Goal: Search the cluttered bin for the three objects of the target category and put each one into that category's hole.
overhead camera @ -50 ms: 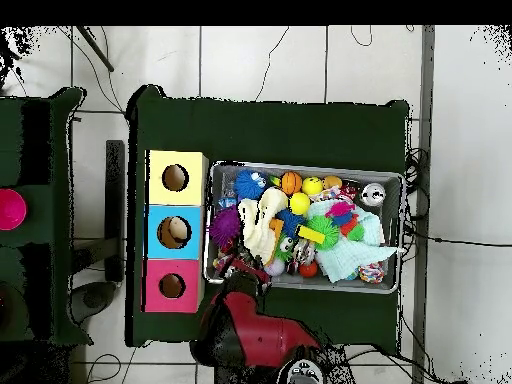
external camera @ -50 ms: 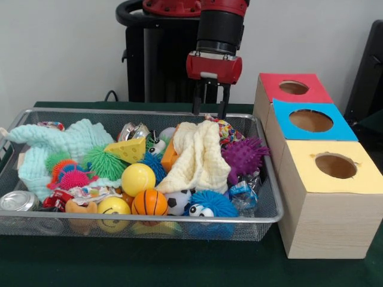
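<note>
**Front view.** The gripper [external camera @ -50 ms: 210, 108] is hanging above the far rim of the wire bin [external camera @ -50 ms: 272, 206], toward the end nearest the boxes. Its two fingers are standing spread apart with nothing between them. Directly below and just in front of the fingertips a multicoloured ball [external camera @ -50 ms: 227, 129] is lying against the far wall, partly covered by the cream cloth [external camera @ -50 ms: 197, 156]. The purple spiky ball [external camera @ -50 ms: 244, 155] is sitting beside it, next to the bin's end wall. Three boxes are standing just beside the bin, each with a hole in its top: the red box [external camera @ -50 ms: 274, 88] farthest back, the blue box [external camera @ -50 ms: 338, 128] in the middle, the yellow box [external camera @ -50 ms: 365, 176] nearest the camera. The frames are not showing which category is the target, so the target objects cannot be identified; candidates are all lying in the bin.

**Overhead view.** The arm [overhead camera @ -50 ms: 262, 340] is reaching over the bin's near edge at the corner closest to the red box [overhead camera @ -50 ms: 152, 285]. The gripper itself is being hidden under the arm here.

**Procedure for the step in hand.** The step appears to be descent for a pick. Keep the fingers spread while lowering, straddle one object only, and avoid catching the cloth edge or the wire wall. Soft spiky toys are likely to deform, so close around the body, not the spines.
</note>
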Robot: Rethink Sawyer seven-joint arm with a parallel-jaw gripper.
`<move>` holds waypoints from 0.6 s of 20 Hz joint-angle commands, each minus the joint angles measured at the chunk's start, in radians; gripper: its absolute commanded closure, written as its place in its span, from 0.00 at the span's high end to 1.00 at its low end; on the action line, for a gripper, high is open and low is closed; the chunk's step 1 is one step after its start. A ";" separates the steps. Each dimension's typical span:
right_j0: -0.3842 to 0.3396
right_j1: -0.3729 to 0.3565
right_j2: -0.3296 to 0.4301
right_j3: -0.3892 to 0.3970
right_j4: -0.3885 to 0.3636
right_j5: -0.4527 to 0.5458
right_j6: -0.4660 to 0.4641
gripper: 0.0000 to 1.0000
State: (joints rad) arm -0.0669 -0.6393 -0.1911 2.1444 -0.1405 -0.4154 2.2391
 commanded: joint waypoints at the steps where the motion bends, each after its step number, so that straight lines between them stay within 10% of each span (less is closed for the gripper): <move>1: -0.002 0.084 0.084 -0.009 0.016 -0.125 0.204 1.00; 12: 0.065 0.188 0.071 -0.031 0.116 -0.222 0.232 1.00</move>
State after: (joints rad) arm -0.0245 -0.5441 -0.1902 2.1444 -0.1088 -0.5219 2.2391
